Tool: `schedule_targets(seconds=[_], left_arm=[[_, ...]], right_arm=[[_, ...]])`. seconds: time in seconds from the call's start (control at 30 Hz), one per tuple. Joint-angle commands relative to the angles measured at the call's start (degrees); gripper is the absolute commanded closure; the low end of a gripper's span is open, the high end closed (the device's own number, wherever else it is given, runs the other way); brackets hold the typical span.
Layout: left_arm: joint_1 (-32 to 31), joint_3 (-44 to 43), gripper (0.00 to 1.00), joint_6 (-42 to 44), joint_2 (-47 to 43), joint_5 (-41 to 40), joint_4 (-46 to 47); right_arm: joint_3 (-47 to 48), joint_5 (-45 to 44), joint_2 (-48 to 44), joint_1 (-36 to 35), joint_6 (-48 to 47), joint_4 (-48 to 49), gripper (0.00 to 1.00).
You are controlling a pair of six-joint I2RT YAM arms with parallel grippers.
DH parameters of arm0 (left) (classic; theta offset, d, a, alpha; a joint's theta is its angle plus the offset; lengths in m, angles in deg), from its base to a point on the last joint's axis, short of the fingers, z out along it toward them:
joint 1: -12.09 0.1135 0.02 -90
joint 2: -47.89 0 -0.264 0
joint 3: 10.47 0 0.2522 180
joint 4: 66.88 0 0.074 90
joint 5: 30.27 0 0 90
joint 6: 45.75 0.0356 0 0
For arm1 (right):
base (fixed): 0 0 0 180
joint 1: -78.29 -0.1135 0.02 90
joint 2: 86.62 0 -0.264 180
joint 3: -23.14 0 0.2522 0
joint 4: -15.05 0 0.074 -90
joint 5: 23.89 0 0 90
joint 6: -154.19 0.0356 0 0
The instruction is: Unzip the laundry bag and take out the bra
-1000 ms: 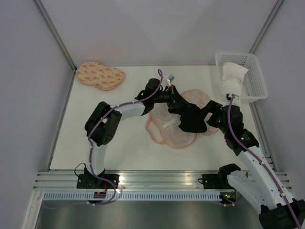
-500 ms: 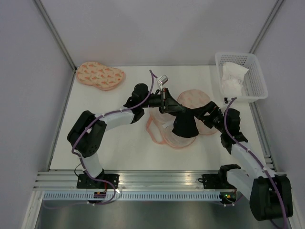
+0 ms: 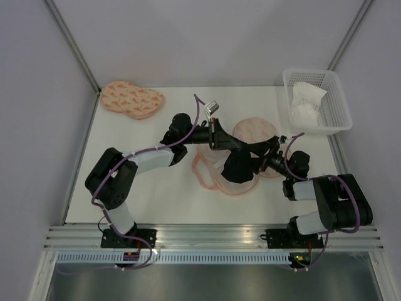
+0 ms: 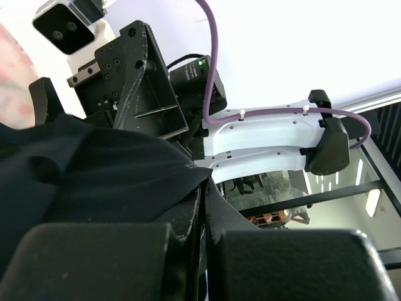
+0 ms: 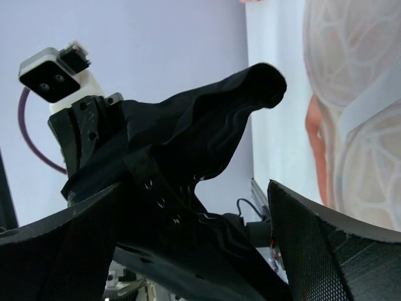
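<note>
The laundry bag (image 3: 213, 177) lies open at mid-table, with pale mesh lobes, a pink rim and a peach lobe behind it. It also shows in the right wrist view (image 5: 357, 113). The black bra (image 3: 240, 166) hangs over the bag from my left gripper (image 3: 233, 145), which is shut on its fabric (image 4: 94, 169) with the jaws (image 4: 203, 188) pressed together. My right gripper (image 3: 263, 160) is open just right of the bra. In its own view the bra (image 5: 188, 138) hangs in front of the spread fingers, with the gripper (image 5: 195, 194) not closed on it.
A second peach leaf-print pouch (image 3: 131, 99) lies at the back left. A white lattice basket (image 3: 335, 119) holding a white cloth (image 3: 306, 100) stands at the back right. The right arm (image 3: 326, 197) is folded low at the near right.
The right gripper has moved left toward the bra, and its arm has folded in away from the near right corner. The bra has shifted a little left and hangs from the left gripper, which has moved up and to the left.
</note>
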Motion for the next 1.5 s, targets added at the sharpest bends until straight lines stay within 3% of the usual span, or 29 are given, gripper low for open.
schedule_targets(seconds=[0.0,0.37,0.47,0.5,0.57,0.6,0.63,0.67,0.73,0.8,0.83,0.87,0.93,0.97,1.03,1.13,1.17,1.2,1.23,1.27,1.3,1.37,1.47], left_arm=[[0.2,0.1,0.98,-0.5,-2.6,1.2,3.6],[0.1,2.6,0.98,1.1,-2.4,1.3,0.9],[0.1,2.7,0.98,4.0,-1.9,0.6,-3.7],[0.1,2.8,0.98,4.7,-1.8,0.2,-4.7],[0.1,3.0,0.98,6.2,-1.7,-0.2,-7.0],[0.2,3.0,0.98,6.5,-1.7,-0.6,-7.9],[0.2,2.9,0.98,7.3,-1.6,-0.8,-8.5],[0.2,2.8,0.98,7.7,-1.5,-0.9,-10.0],[0.2,2.7,0.98,8.6,-1.5,-1.4,-11.0],[0.3,2.3,0.96,9.6,-1.8,-2.5,-14.4],[0.5,1.7,0.91,11.0,-2.0,-2.8,-15.9],[0.6,1.5,0.74,11.6,-2.5,-3.9,-17.3],[0.9,1.2,0.57,13.6,-3.5,-5.9,-22.4],[1.2,1.2,0.44,14.4,-4.0,-8.8,-24.0],[1.8,1.1,0.38,16.8,-6.4,-12.2,-30.1],[2.3,0.9,0.31,19.5,-10.2,-19.0,-37.8],[2.4,0.9,0.31,20.2,-11.1,-20.6,-39.3],[2.4,1.0,0.30,20.5,-12.0,-23.6,-40.7],[2.5,1.3,0.29,21.1,-13.9,-24.8,-42.0],[2.5,1.5,0.29,21.3,-14.9,-25.7,-43.6],[2.6,2.0,0.28,21.3,-16.0,-27.0,-44.0],[2.6,3.3,0.28,21.1,-18.6,-27.2,-44.3],[2.6,4.7,0.28,20.9,-21.2,-27.0,-45.5]], right_arm=[[1.4,3.9,-0.6,0.0,5.6,32.8,0.02],[3.3,4.5,-3.0,0.0,8.1,32.8,0.06],[4.1,4.6,-3.9,0.0,8.9,32.8,0.19],[4.3,4.7,-4.1,0.0,9.3,32.8,0.30],[4.6,4.9,-4.8,0.0,9.4,32.8,0.42],[4.7,5.0,-4.9,0.0,9.4,32.8,0.58],[4.8,5.4,-5.2,0.0,9.3,32.8,0.66],[4.9,5.4,-5.3,0.0,9.3,32.8,0.83],[5.0,5.6,-5.4,0.0,9.3,32.8,0.97],[5.2,5.7,-5.5,0.0,9.2,32.7,1.00],[5.2,5.6,-5.6,0.0,9.2,32.6,1.00],[5.4,5.7,-5.7,0.0,9.0,32.1,1.00],[6.2,6.1,-6.1,0.0,8.1,30.6,1.00],[6.6,6.5,-6.5,0.0,6.3,27.3,1.00],[8.2,6.9,-8.6,0.0,3.0,21.5,1.00],[14.0,5.8,-14.6,0.1,-15.0,-5.6,1.00],[17.0,3.9,-16.5,0.1,-22.7,-29.8,1.00],[20.6,0.7,-19.4,0.1,-40.0,-42.6,1.00],[27.3,-8.2,-20.0,0.0,-46.1,-52.5,1.00],[29.9,-10.6,-20.1,0.1,-49.6,-62.7,1.00],[32.5,-13.1,-18.9,0.2,-55.6,-66.5,1.00],[39.7,-20.4,-16.5,0.8,-59.6,-75.9,1.00],[45.9,-29.1,-11.8,0.9,-62.5,-81.1,1.00]])
